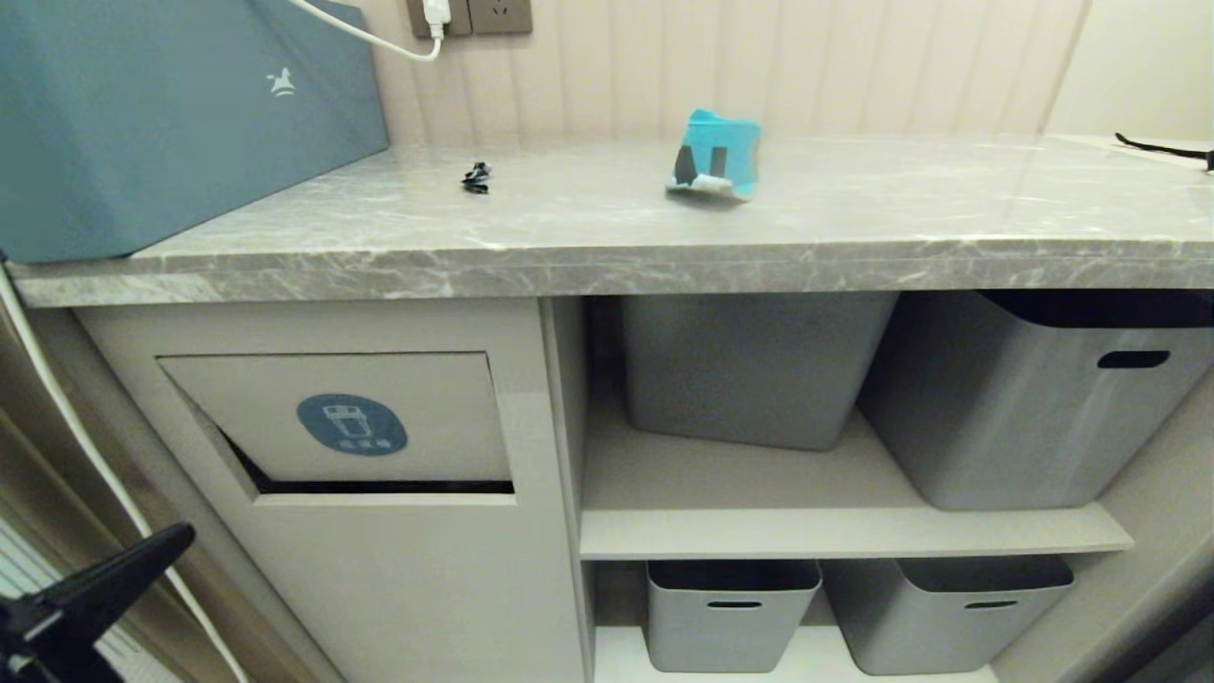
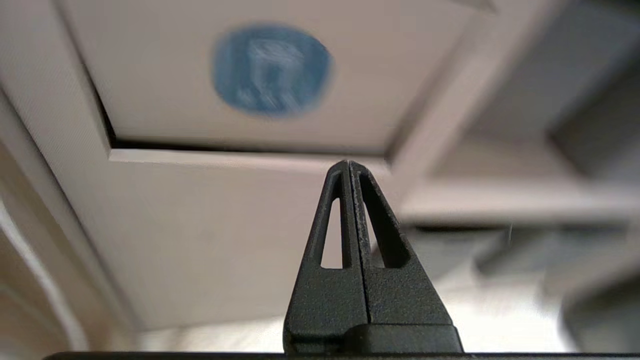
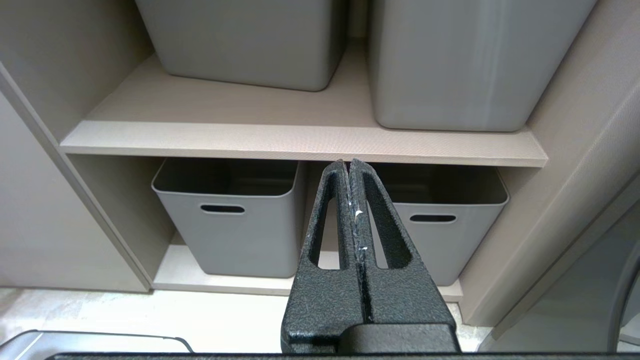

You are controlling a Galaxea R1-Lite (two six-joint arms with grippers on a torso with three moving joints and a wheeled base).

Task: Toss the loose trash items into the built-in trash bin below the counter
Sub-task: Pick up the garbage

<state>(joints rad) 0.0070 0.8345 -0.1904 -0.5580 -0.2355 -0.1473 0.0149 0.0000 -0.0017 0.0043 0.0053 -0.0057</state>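
**One turquoise scrap on the table, left gripper closed and empty, right one nearly shut on something thin**

A single torn piece of turquoise cardboard [image 1: 714, 154] lies toward the back of the grey marble-look table [image 1: 607, 237], near the ribbed wall and right of the middle. It is propped up rather than flat, its long axis rising roughly upright and leaning slightly left, with the ragged white-and-brown torn edge at the bottom toward the table's front. Dark markings show on the face turned to the head camera. No second scrap can be seen.

Below the table on the left, the trash bin flap [image 1: 351, 422] sits in its beige panel, carrying a blue oval sticker [image 2: 271, 70]; a dark gap runs along the flap's lower edge and up its left side.

The left gripper [image 2: 348, 167] is low in front of that panel, below the flap, its fingers pressed together with nothing between them. In the head view it appears as a dark shape at the lower left corner. The right gripper [image 3: 348, 166] hangs before the open shelves, fingers nearly shut on something thin, facing the grey tubs [image 3: 227, 225].

A large grey-blue box [image 1: 171, 114] stands on the table's left end, and a small black object [image 1: 476, 176] lies just right of it.
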